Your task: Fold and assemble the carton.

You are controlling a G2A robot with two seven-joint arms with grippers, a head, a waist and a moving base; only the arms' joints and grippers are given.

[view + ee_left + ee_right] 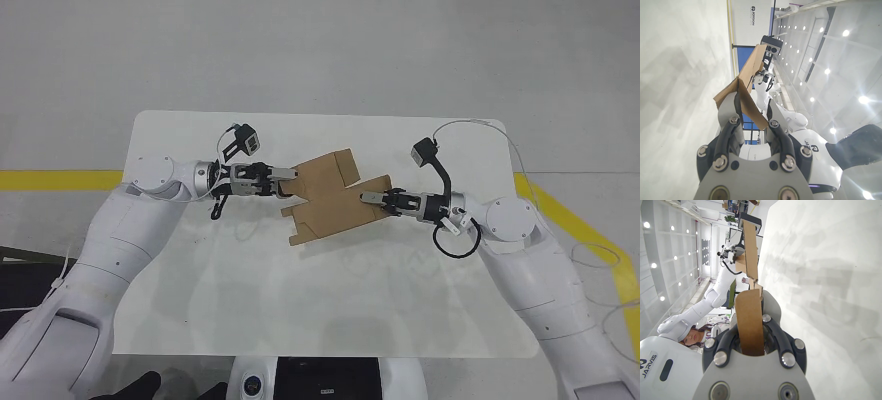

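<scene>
Carton (325, 195) hangs over the table (200, 300) — my left pincer (290, 174) is part open around one end and my right pincer (366, 198) clamps the other, steadying it for folding.

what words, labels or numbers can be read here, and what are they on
carton: none; plain brown board on every face that shows.
table: none; bare white top.
wall sign, far behind in the left wrist view: a logo with brand lettering, not read off here.
</scene>
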